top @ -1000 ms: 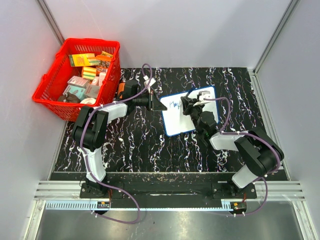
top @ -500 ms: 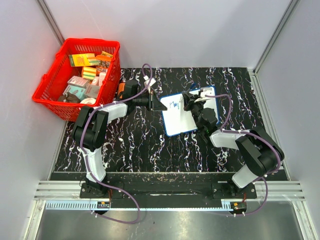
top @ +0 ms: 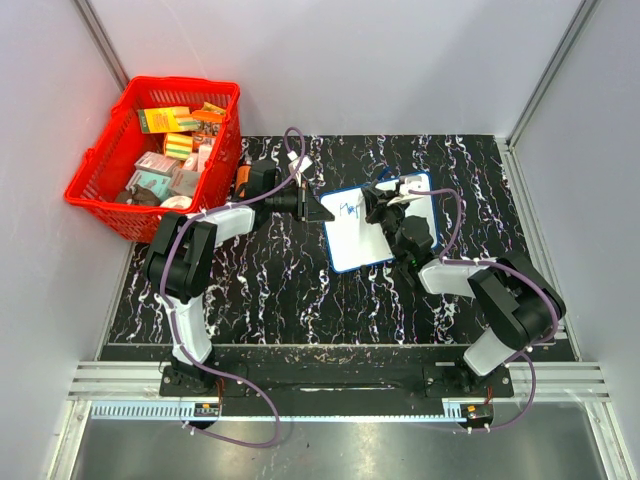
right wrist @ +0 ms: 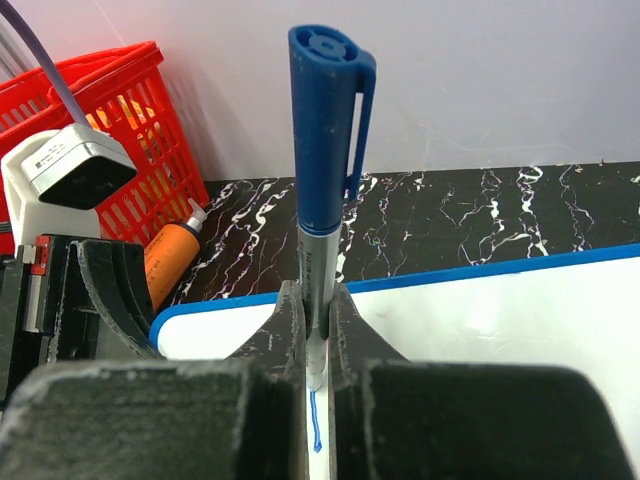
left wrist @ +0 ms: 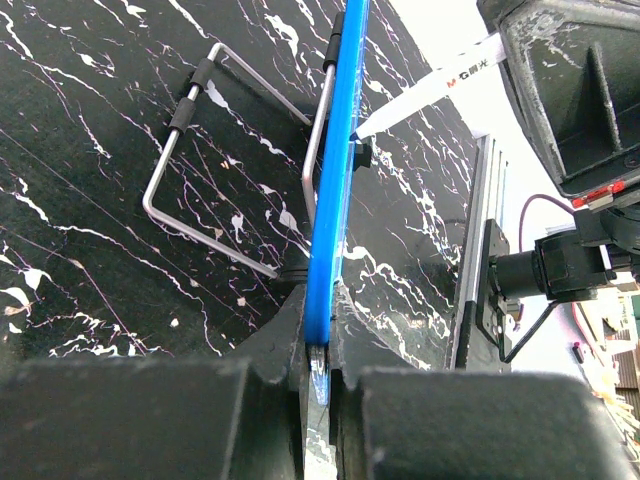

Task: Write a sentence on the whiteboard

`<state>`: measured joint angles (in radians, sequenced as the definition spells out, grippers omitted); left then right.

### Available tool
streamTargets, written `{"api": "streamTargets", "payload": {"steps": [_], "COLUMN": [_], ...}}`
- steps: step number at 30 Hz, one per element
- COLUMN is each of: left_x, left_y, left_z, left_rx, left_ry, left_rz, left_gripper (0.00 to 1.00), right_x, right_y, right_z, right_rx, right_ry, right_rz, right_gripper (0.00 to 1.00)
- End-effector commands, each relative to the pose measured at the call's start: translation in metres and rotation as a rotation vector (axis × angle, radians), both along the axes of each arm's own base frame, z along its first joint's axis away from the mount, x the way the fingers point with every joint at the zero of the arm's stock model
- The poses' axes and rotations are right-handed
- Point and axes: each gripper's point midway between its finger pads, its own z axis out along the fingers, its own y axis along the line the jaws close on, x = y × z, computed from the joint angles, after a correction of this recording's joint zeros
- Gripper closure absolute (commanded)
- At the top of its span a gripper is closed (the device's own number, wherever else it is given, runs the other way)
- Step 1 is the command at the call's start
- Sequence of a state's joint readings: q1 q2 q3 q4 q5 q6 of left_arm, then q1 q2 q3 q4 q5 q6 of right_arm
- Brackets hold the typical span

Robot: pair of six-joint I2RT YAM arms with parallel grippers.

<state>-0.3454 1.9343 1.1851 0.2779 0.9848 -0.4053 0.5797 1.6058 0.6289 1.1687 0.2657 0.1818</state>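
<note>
Black white-veined table [top: 270, 290] under everything. Red basket [top: 100, 180] at far-left corner, standing on the dark top, stuffed with small packages. Whiteboard [top: 355, 245] mid-table, slightly right of centre, blue rim, skewed to the table edges; propped up. Left gripper [top: 318, 210] reaching in from the left, pinched tight on the board's left rim; wrist view: blue edge [left wrist: 335, 180] wedged between the fingers. Wire stand [left wrist: 190, 95] on the board's back side. Right gripper [top: 378, 205] over the board's far half, clamped on a marker [right wrist: 328, 130], held upright, blue cap stuck on top, tip down at the white surface [right wrist: 500, 320]. Orange bottle [right wrist: 170, 260] lying by the basket. Sentence [top: 349, 209] only a few blue strokes near the far-left corner, too small to read; one short blue stroke [right wrist: 315, 425] under the tip.
</note>
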Motion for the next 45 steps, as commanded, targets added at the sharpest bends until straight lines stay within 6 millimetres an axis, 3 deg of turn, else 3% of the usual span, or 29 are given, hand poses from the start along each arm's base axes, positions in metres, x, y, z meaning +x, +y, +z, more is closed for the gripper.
{"api": "streamTargets", "payload": {"steps": [1, 12, 20, 34, 45], "left_x": [0.006, 0.006, 0.005, 0.005, 0.004], "left_y": [0.007, 0.007, 0.006, 0.006, 0.005], "left_z": [-0.019, -0.019, -0.019, -0.018, -0.019], "left_rx": [0.092, 0.092, 0.092, 0.093, 0.095], "left_ry": [-0.062, -0.062, -0.061, -0.065, -0.061], "left_rz": [0.043, 0.043, 0.04, 0.039, 0.039], "left_gripper": [1.0, 1.0, 1.0, 1.0, 1.0], "right_x": [0.006, 0.01, 0.007, -0.004, -0.011], "right_y": [0.001, -0.012, -0.02, -0.01, -0.002], "right_z": [0.015, 0.016, 0.004, -0.013, -0.003], "right_rx": [0.033, 0.025, -0.002, 0.01, 0.064], "right_ry": [-0.033, -0.027, -0.001, 0.043, 0.015], "right_rz": [-0.005, -0.076, -0.1, -0.017, 0.038], "right_gripper": [1.0, 1.0, 1.0, 1.0, 1.0]}}
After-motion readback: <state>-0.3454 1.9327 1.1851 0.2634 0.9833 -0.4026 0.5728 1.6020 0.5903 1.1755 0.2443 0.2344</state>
